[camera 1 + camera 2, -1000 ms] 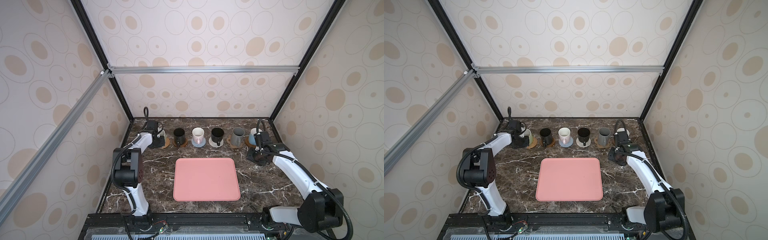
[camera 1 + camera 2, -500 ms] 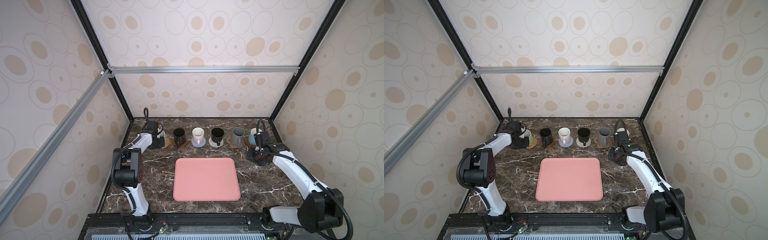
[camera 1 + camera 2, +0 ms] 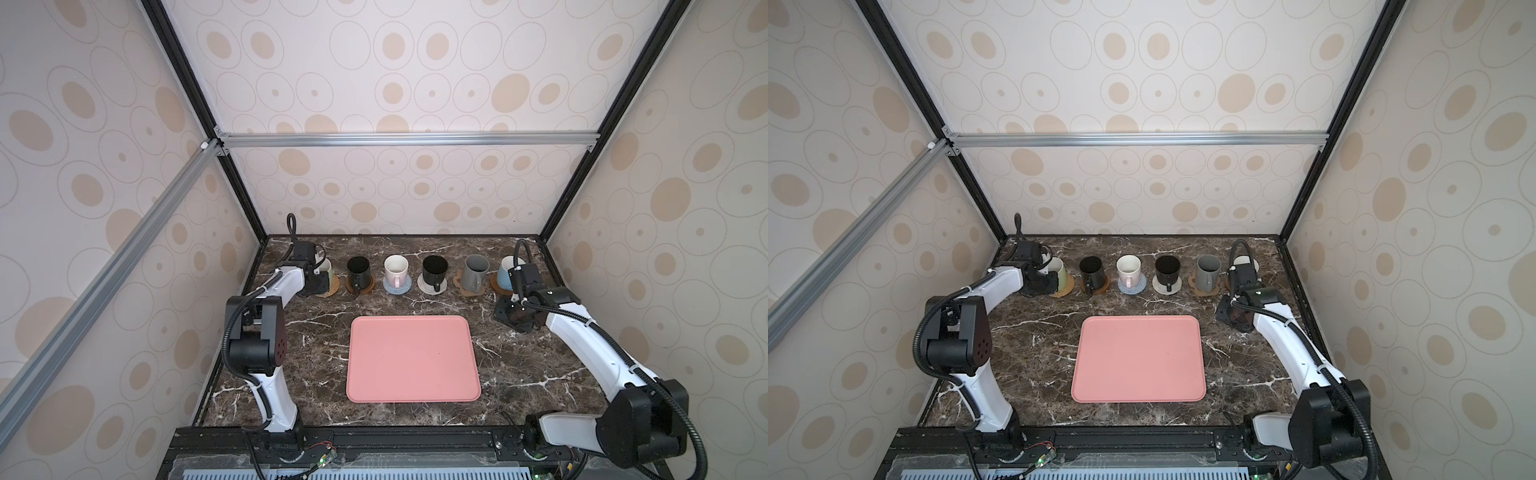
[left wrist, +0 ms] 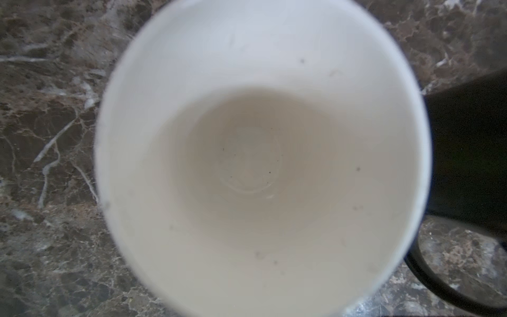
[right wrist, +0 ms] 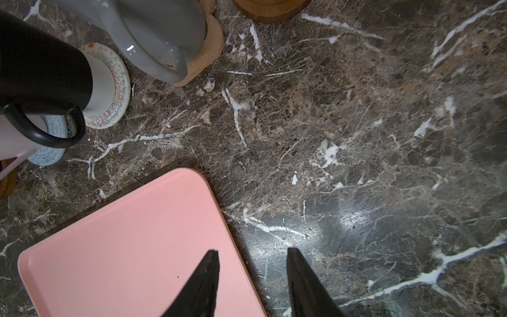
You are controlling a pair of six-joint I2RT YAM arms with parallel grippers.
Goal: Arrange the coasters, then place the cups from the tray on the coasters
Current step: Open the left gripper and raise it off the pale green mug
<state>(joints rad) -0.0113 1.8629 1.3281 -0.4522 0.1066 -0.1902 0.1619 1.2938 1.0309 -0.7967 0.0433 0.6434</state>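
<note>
Six cups stand in a row on coasters at the back of the table in both top views. My left gripper (image 3: 315, 283) is at the light green cup (image 3: 327, 267) on the woven rattan coaster (image 3: 333, 287) at the far left. That cup's white inside (image 4: 260, 164) fills the left wrist view and hides the fingers. The pink tray (image 3: 413, 359) lies bare in the middle. My right gripper (image 5: 252, 255) hangs open and holds nothing, above the tray's corner (image 5: 192, 181), in front of the light blue cup (image 3: 506, 274).
Between the end cups stand a black cup (image 3: 358, 270), a pale pink cup (image 3: 395, 268), a second black cup (image 3: 435, 269) and a grey cup (image 3: 473, 272). Patterned walls and black frame posts close in the table on three sides.
</note>
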